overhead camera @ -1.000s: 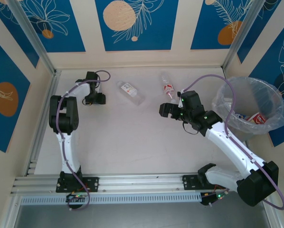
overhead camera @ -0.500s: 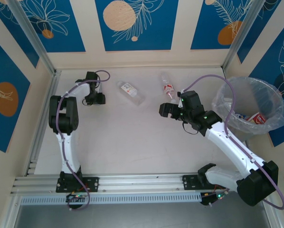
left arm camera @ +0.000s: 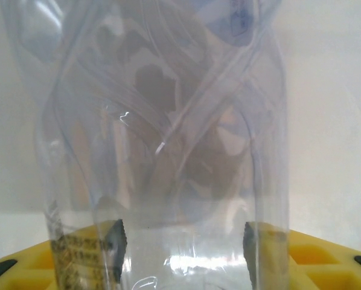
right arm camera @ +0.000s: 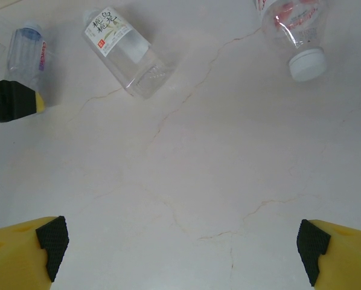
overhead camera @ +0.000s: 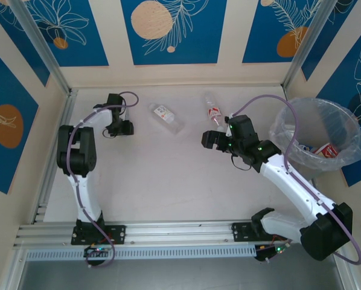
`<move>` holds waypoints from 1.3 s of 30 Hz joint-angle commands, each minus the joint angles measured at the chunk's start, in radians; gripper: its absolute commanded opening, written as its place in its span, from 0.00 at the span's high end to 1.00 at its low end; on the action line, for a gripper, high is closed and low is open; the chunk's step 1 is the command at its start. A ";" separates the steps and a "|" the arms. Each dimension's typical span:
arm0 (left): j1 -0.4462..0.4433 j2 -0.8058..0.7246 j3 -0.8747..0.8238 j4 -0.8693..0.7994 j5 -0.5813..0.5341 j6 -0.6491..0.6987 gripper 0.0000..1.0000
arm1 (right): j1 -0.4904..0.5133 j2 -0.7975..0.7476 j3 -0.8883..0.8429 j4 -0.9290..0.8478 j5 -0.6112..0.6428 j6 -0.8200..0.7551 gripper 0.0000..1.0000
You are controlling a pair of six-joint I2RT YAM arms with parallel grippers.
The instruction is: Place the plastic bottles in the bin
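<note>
Left pincer (far forward) around bottle

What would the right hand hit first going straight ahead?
Probably the bare cream table: the right hand points between the white-labelled clear bottle and the red-labelled clear bottle. Depth is unclear.
</note>
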 commanded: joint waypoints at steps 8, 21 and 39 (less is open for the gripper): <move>-0.186 -0.343 -0.238 0.131 -0.037 -0.042 0.49 | 0.005 0.040 -0.003 0.098 -0.072 0.055 0.00; -0.458 -0.706 -0.506 0.347 0.094 -0.012 0.49 | -0.039 -0.077 -0.133 0.522 -0.356 0.225 0.00; -0.760 -0.747 -0.559 0.443 0.001 0.086 0.49 | -0.133 -0.005 0.096 0.225 -0.611 0.197 0.22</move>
